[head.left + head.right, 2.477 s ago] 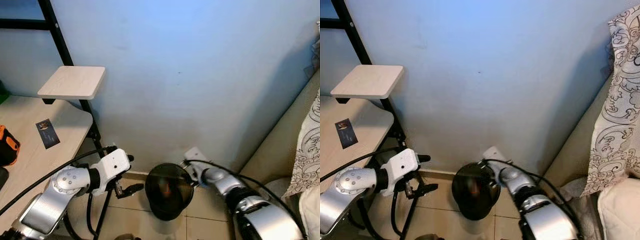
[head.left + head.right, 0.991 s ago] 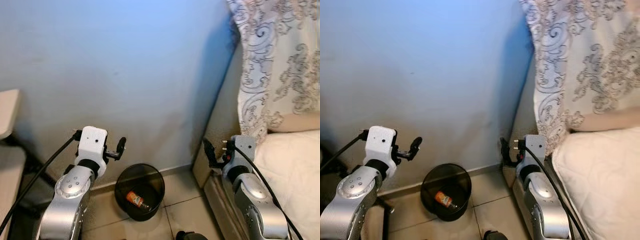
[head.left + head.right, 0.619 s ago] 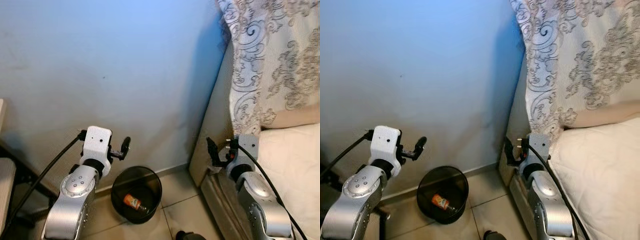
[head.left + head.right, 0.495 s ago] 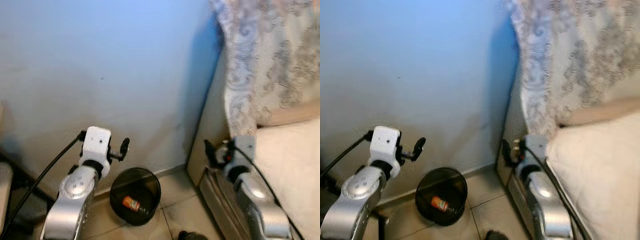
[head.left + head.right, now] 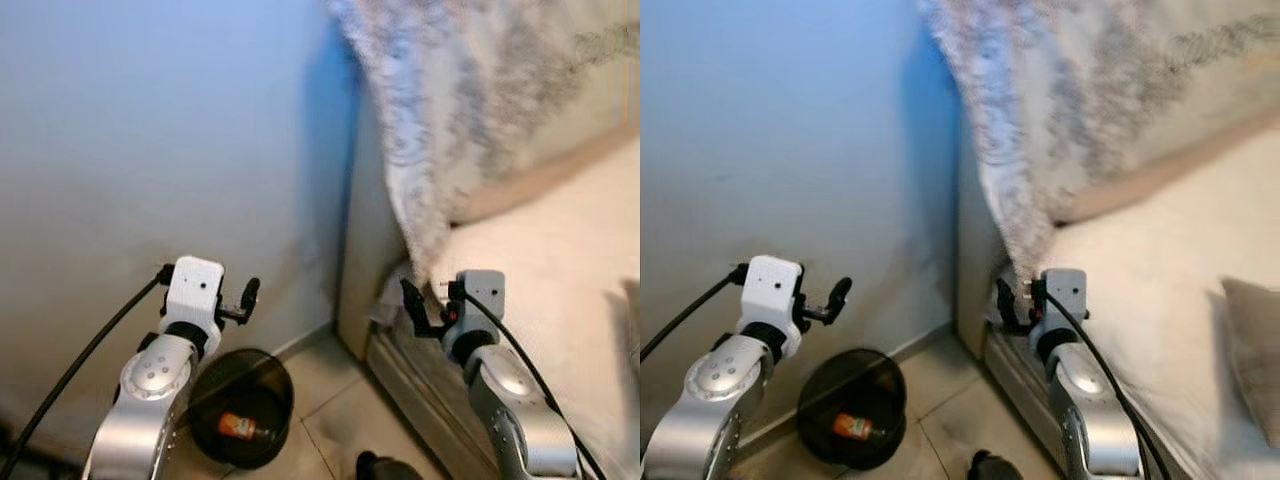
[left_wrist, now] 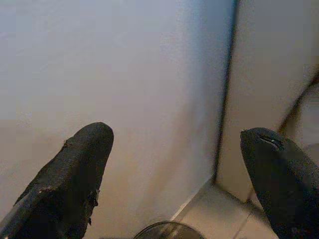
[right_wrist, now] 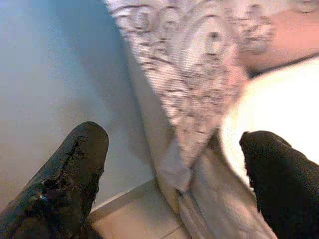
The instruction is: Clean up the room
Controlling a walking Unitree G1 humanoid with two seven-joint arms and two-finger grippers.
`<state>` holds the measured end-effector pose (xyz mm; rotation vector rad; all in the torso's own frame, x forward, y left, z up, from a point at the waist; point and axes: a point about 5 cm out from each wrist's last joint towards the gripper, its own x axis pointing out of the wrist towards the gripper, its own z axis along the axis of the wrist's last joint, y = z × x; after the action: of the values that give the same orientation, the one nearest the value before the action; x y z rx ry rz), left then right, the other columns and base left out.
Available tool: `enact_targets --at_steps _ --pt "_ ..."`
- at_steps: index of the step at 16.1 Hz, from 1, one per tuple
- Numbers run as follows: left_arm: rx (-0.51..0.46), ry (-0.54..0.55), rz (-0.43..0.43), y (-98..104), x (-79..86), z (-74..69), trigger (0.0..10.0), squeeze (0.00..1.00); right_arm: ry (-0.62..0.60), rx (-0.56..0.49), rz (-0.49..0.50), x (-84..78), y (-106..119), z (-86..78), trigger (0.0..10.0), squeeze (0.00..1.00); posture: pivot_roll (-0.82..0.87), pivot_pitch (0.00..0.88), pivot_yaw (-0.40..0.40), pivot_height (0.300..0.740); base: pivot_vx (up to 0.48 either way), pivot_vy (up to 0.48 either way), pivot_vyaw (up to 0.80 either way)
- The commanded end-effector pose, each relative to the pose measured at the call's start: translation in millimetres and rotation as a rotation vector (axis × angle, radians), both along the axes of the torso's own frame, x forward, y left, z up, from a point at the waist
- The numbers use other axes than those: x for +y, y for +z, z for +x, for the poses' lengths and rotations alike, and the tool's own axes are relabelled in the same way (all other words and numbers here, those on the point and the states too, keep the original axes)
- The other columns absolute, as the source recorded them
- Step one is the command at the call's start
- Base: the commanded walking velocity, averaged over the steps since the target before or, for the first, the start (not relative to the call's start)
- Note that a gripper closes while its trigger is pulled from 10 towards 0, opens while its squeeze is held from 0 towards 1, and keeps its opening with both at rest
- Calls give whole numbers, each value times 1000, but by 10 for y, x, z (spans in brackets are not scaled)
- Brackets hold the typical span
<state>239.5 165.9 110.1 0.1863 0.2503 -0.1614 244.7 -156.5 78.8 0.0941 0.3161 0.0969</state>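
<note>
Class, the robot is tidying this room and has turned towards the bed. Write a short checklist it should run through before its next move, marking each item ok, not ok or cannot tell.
1. Left gripper empty and open: ok; its fingers stand wide apart with nothing between them.
2. Right gripper empty and open: ok; same state, facing the patterned cloth.
3. Orange bottle inside the black bin: ok; it lies on the bin's bottom.
4. Next item to tidy identified: cannot tell; the head views are blurred.
5. Path by the bed clear: cannot tell; a dark thing lies on the tiles at the lower edge.
</note>
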Motion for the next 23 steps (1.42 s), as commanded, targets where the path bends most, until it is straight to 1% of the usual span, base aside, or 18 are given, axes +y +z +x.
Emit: enact_targets --at_steps 1,3,5,8,14,17,19,23 --pt "-17 16 20 20 39 3 10000 20 11 -16 4 24 47 0 10000 1000 32 0 40 740 0 0 -781" --pt "-19 21 26 14 42 7 10000 16 17 -21 -3 23 54 1 10000 1000 32 0 36 740 0 0 -778" --pt "-31 34 15 13 22 15 10000 20 11 -25 -19 -14 47 -1 10000 1000 32 0 29 740 0 0 -775" --pt "-40 30 6 19 -11 24 10000 16 22 -31 -31 -11 58 3 10000 1000 29 0 28 740 0 0 -775" --pt "-49 49 -13 13 1 52 10000 16 29 -30 -48 -17 24 -3 10000 1000 33 0 24 740 0 0 -778" --pt "-73 65 -38 33 8 78 10000 0 37 -41 -57 -10 38 6 10000 1000 30 0 22 740 0 0 -779" --pt "-70 68 -17 16 9 91 10000 0 29 -48 -70 -26 46 18 10000 1000 23 0 21 740 0 0 -778" --pt "-93 73 -45 31 -3 127 10000 12 13 -85 -102 -51 103 82 10000 1000 13 0 21 740 0 0 -781"
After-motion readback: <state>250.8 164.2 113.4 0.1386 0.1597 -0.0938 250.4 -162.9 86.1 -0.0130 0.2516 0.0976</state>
